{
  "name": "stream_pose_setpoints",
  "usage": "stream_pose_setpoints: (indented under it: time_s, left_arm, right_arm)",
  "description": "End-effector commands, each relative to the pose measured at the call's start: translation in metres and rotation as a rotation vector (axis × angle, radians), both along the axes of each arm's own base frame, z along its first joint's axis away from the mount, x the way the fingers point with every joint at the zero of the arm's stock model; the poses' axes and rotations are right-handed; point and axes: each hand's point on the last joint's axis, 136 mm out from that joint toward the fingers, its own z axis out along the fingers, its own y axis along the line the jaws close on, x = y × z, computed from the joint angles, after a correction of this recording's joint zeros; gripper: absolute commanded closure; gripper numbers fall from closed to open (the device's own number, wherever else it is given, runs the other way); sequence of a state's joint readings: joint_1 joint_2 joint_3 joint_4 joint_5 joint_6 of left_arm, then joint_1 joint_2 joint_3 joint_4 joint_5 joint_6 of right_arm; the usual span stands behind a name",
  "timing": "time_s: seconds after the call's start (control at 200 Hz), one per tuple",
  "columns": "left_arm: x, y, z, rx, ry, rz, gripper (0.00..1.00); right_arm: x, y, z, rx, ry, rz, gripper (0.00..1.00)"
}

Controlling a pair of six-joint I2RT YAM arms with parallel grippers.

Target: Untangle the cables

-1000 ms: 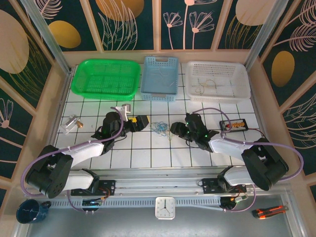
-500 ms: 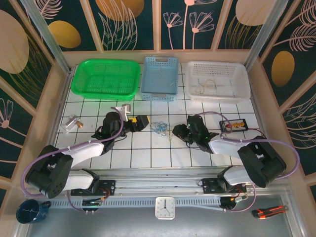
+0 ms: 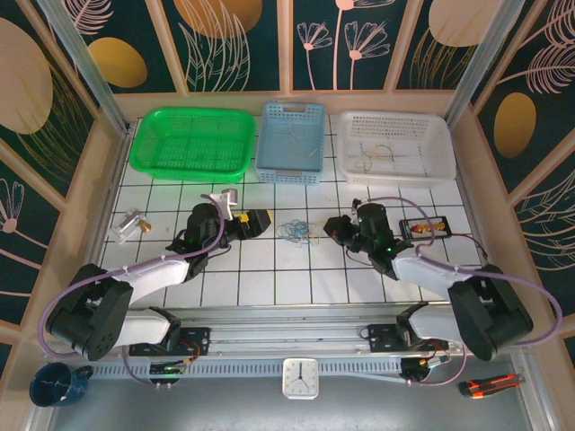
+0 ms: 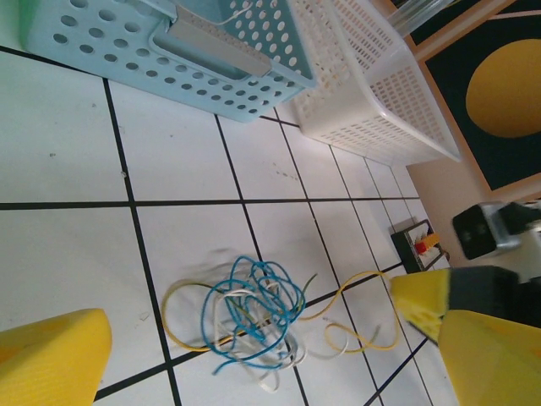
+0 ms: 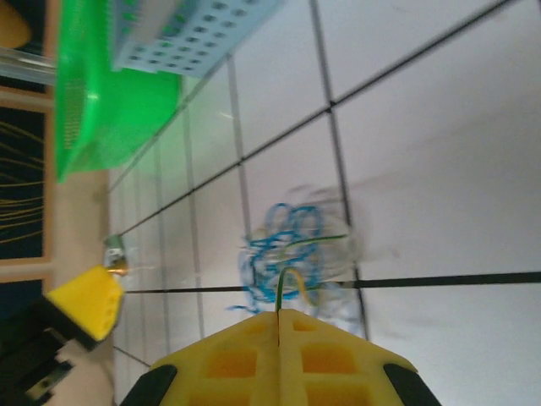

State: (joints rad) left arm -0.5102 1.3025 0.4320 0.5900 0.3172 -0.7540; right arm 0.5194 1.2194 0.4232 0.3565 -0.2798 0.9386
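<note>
- Right gripper [image 5: 279, 320] clamped together on yellow cable [image 5: 280, 294], bottom centre of the right wrist view; left gripper [image 3: 255, 222] spread wide, holding nothing.
- Tangled cables [image 3: 292, 232] sit mid-frame between both grippers.
- Pull slowly toward frame right; the tangle will likely drag, so the left should pin it.
- White gridded table [image 3: 269, 278]; green basket [image 3: 144, 148], blue basket [image 3: 269, 171] and white basket [image 3: 445, 144] along the top; dark floral walls [image 3: 234, 45].
</note>
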Motion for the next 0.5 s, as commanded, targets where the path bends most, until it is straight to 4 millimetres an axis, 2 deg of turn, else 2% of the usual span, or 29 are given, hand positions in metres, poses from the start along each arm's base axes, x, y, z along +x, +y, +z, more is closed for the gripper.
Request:
stream_pose_setpoints:
  time_s: [0.0,0.165,0.345,0.495]
  left_arm:
    - [0.000,-0.005,0.010,-0.048,-0.021,-0.021,0.01]
    - [-0.001,-0.013,0.021,-0.105,-0.034,-0.056,0.01]
    - [0.004,-0.020,0.019,-0.085,-0.032,-0.085,0.02]
    - [0.002,-0.031,0.015,-0.077,-0.028,-0.132,0.07]
  right_arm:
    - [-0.001,0.004,0.037,0.040,-0.112,0.044,1.00]
    - [-0.003,0.006,0.069,0.060,-0.213,0.077,1.00]
    - [-0.002,0.015,0.080,0.065,-0.243,0.129,1.00]
    - [-0.001,0.024,0.087,0.079,-0.255,0.150,1.00]
